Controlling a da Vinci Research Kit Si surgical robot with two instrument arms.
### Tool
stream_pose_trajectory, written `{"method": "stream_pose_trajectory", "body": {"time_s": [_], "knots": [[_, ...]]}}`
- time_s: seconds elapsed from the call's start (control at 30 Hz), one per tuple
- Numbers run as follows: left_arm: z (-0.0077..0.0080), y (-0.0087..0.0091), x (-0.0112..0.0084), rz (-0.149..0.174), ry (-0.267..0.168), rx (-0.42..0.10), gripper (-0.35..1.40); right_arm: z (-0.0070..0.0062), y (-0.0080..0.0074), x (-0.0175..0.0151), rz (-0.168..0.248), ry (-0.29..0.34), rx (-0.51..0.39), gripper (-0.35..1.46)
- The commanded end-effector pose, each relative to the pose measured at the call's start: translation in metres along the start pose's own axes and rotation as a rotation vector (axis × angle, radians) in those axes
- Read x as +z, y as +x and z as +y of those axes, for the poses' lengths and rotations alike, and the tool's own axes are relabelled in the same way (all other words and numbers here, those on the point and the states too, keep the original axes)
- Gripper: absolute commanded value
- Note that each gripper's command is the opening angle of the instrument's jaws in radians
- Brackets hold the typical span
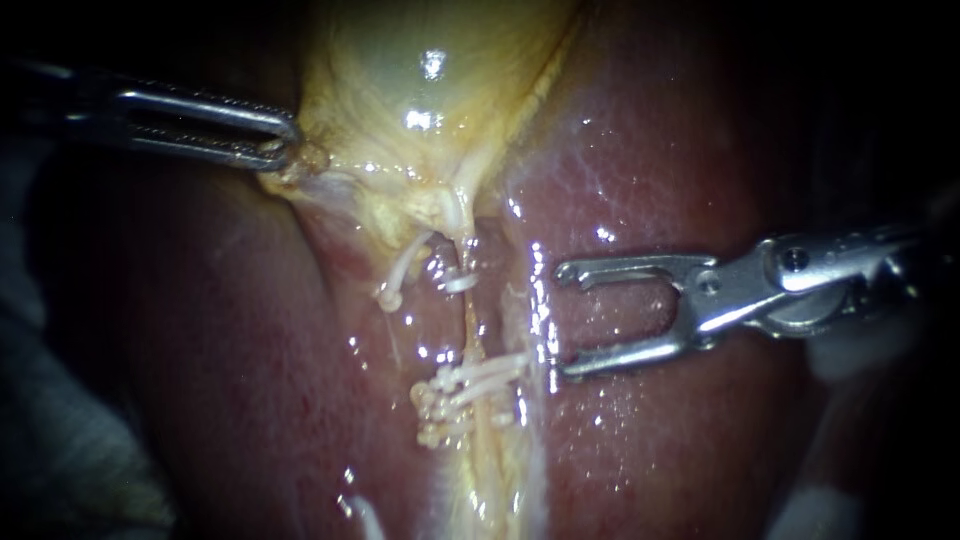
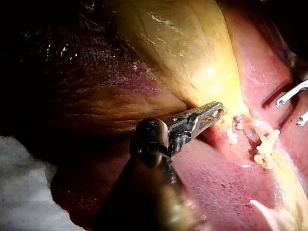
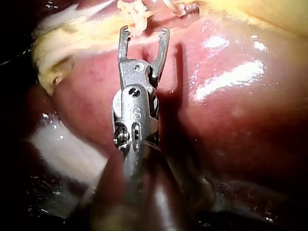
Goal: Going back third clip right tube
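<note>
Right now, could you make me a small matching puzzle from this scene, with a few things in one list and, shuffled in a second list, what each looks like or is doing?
Things:
1. left instrument
2. right instrument
3. clips
4. liver

States:
A. white, bunched across a tube
B. wide open, holding nothing
C. dark red and glistening
D. shut on the yellow edge of the gallbladder

Pairs: 1-D, 2-B, 3-A, 4-C.
</note>
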Motion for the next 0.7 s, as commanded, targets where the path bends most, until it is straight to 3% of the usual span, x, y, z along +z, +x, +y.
{"method": "stream_pose_trajectory", "body": {"time_s": [0.03, 0.17, 0.53, 0.7], "knots": [[0.0000, 0.0000, 0.0000, 0.000, 0.000, 0.000, -0.35, 0.0000, 0.0001, -0.0002, -0.008, 0.000, -0.009, 0.50], [-0.0001, -0.0002, 0.0006, 0.002, 0.004, 0.001, -0.35, 0.0000, 0.0006, -0.0009, -0.029, -0.003, -0.029, 0.50], [-0.0014, -0.0018, 0.0050, -0.013, -0.017, 0.009, -0.35, -0.0003, 0.0007, -0.0015, -0.029, 0.001, -0.052, 0.50], [-0.0016, -0.0017, 0.0056, -0.016, -0.021, 0.010, -0.35, -0.0004, 0.0008, -0.0015, -0.029, 0.001, -0.052, 0.50]]}}
